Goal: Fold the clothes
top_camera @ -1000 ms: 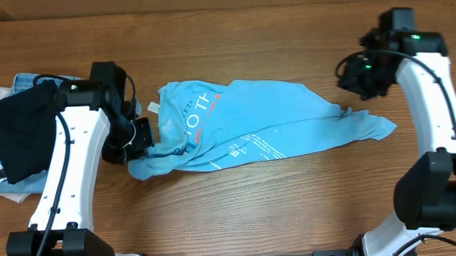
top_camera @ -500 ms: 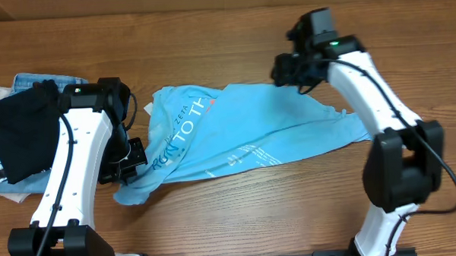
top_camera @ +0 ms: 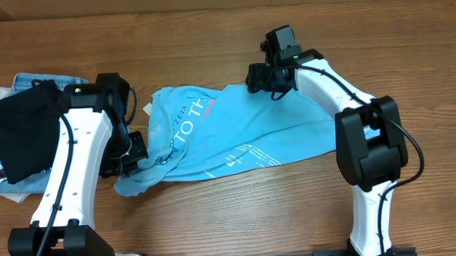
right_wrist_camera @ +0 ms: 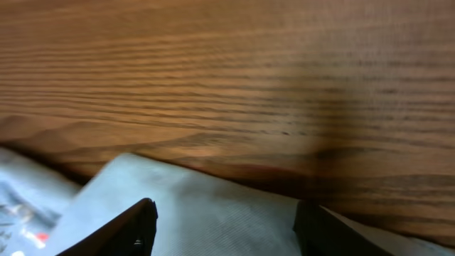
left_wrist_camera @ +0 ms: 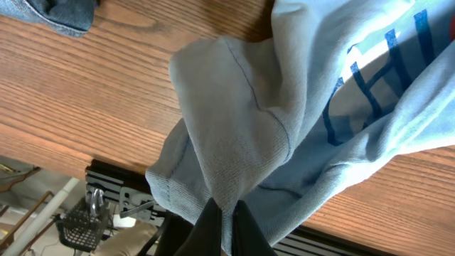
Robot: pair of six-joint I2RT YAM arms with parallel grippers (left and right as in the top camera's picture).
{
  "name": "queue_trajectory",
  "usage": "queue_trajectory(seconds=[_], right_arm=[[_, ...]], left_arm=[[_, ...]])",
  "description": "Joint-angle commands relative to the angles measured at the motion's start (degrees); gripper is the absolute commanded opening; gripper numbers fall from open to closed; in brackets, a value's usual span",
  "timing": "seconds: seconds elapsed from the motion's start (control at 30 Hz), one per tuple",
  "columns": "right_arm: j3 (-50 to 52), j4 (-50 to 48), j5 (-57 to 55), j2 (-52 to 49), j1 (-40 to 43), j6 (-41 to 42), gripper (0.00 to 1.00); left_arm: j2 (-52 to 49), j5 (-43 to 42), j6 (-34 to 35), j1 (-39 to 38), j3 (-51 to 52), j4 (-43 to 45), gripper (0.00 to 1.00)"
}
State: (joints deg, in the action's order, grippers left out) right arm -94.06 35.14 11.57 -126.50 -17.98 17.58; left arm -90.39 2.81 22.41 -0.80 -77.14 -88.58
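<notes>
The light sky-blue T-shirt point(top_camera: 236, 131) lies crumpled across the middle of the wooden table, with white and red-orange lettering showing near its left part. My left gripper point(top_camera: 130, 163) is shut on a fold of the T-shirt point(left_wrist_camera: 242, 128) at its lower left corner; the cloth is pinched between the black fingers point(left_wrist_camera: 226, 224). My right gripper point(top_camera: 260, 80) is open and hovers over the shirt's upper edge. In the right wrist view its two fingers point(right_wrist_camera: 224, 224) straddle the blue cloth point(right_wrist_camera: 206, 213) with nothing held.
A black garment with white print point(top_camera: 19, 131) lies at the table's left edge over blue denim jeans point(top_camera: 40, 77). Denim also shows in the left wrist view point(left_wrist_camera: 60, 14). Bare wood lies behind and in front of the shirt.
My right arm swung from the far right to the shirt's upper middle edge. The shirt's right side was drawn in leftward. My left gripper stayed shut on the lower left corner, shifting slightly.
</notes>
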Motion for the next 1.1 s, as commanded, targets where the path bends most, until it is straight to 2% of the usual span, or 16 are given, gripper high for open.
queue_trajectory(seconds=[0.0,0.1,0.17,0.3,0.37,0.57,0.77,0.9,1.07], right_arm=[[-0.1,0.0,-0.8,-2.8,0.3,1.2,0.69],[-0.1,0.1,-0.8,-4.2,0.2,1.1,0.65],[-0.1,0.4,-0.8,-4.5,0.2,1.1,0.52],[-0.2,0.5,-1.0,-4.5,0.3,1.1,0.15],[-0.2,0.6,-1.0,-4.5,0.5,1.1,0.04],[-0.7,2.7,-2.6,-3.8,1.0,0.5,0.04],[-7.5,9.6,-11.0,1.6,2.7,-0.3,0.04],[-15.5,18.2,-12.6,6.6,4.5,-0.4,0.04],[-21.9,35.5,-14.5,12.1,6.2,-0.4,0.04]], left_arm=[[-0.2,-0.3,1.2,-0.7,0.2,0.6,0.04],[-0.2,-0.6,1.2,-0.7,0.2,1.0,0.05],[-0.2,-1.2,1.2,-0.7,0.2,1.0,0.05],[-0.2,-1.2,1.2,-0.7,0.2,1.3,0.05],[-0.2,-1.2,1.2,-0.7,0.2,1.6,0.06],[-0.2,-1.3,1.2,-0.7,0.2,1.9,0.07],[-0.2,-1.4,1.2,-0.7,0.2,4.2,0.07],[-0.2,-2.6,1.2,-0.7,0.2,9.7,0.08],[-0.2,-4.3,1.2,-0.7,0.2,16.9,0.08]])
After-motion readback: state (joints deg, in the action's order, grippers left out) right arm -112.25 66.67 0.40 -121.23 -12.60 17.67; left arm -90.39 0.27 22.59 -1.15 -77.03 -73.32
